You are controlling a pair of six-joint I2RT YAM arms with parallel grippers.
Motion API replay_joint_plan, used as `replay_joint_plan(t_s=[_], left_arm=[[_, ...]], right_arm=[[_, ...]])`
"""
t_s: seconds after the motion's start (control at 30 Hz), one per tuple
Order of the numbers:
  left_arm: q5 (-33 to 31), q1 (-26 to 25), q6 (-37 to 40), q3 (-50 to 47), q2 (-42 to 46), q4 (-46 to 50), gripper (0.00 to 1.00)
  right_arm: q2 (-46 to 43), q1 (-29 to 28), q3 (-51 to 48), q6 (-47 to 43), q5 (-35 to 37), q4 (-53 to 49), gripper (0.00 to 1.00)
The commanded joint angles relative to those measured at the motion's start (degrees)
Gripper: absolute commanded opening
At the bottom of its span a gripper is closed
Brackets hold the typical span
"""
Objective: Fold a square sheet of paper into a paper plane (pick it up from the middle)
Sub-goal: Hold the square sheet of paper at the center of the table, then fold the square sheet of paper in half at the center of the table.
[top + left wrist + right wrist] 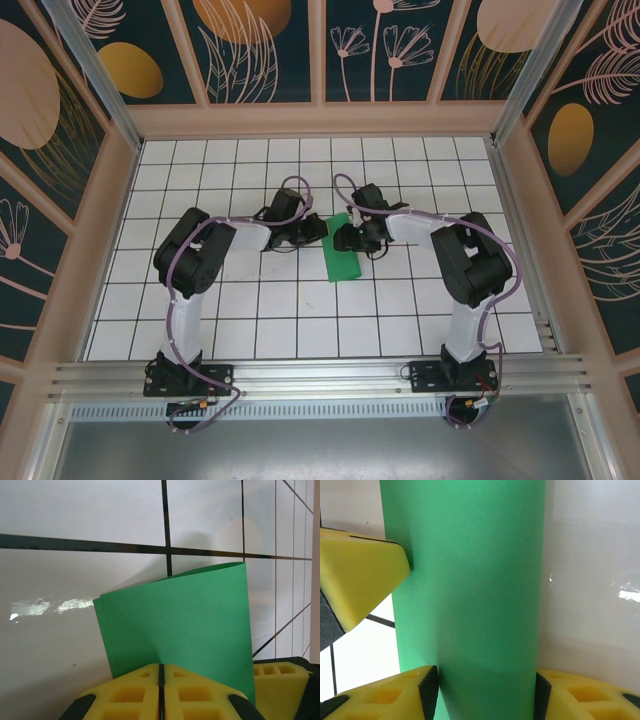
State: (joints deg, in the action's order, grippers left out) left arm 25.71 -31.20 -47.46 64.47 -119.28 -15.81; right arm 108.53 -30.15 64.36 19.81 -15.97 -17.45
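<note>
The square sheet of paper (342, 258) is bright green and lies doubled over as a narrow strip at the table's middle. In the left wrist view the sheet of paper (190, 620) curves up from my left gripper (161, 666), whose yellow fingers are pressed together on its near edge; two layers show at its left side. In the right wrist view the rounded fold of the paper (470, 580) runs between the black pads of my right gripper (486, 690), which touch it on both sides. From above, the left gripper (318, 230) and right gripper (345, 238) meet over the strip's far end.
The white grid-tiled table (260, 320) has wooden walls on three sides and a metal rail (320, 375) along its near edge. A yellow finger of the left gripper (360, 580) touches the paper's left edge in the right wrist view.
</note>
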Motion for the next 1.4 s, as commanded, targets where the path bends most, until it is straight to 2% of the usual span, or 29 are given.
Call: replay_joint_plan(t_s=[0.0,0.3,0.5,0.63,0.97,1.37], left_arm=[[-3.96,-0.34,2.90,1.47,-2.55,7.36,0.09],[-11.19,-1.58,7.19,6.67,-5.59,18.80,0.07],[-13.40,-1.80,8.06,7.19,-5.96,20.55,0.06],[-13.33,-1.85,8.38,7.21,-6.28,20.60,0.06],[-14.19,-1.85,8.83,7.16,-6.07,20.87,0.04],[-14.88,-1.83,9.51,7.59,-4.34,21.17,0.04]], right_arm=[[6.00,-0.87,-0.85,-1.07,2.58,0.12,0.54],[1.18,-0.63,1.14,0.54,1.36,0.55,0.56],[-6.67,0.91,-2.20,2.90,1.04,3.06,0.59],[-10.20,1.49,-4.65,3.78,-2.31,5.92,0.59],[-9.26,2.61,-8.53,5.41,-12.46,11.94,0.40],[-6.12,4.38,-11.35,5.94,-16.39,15.07,0.37]])
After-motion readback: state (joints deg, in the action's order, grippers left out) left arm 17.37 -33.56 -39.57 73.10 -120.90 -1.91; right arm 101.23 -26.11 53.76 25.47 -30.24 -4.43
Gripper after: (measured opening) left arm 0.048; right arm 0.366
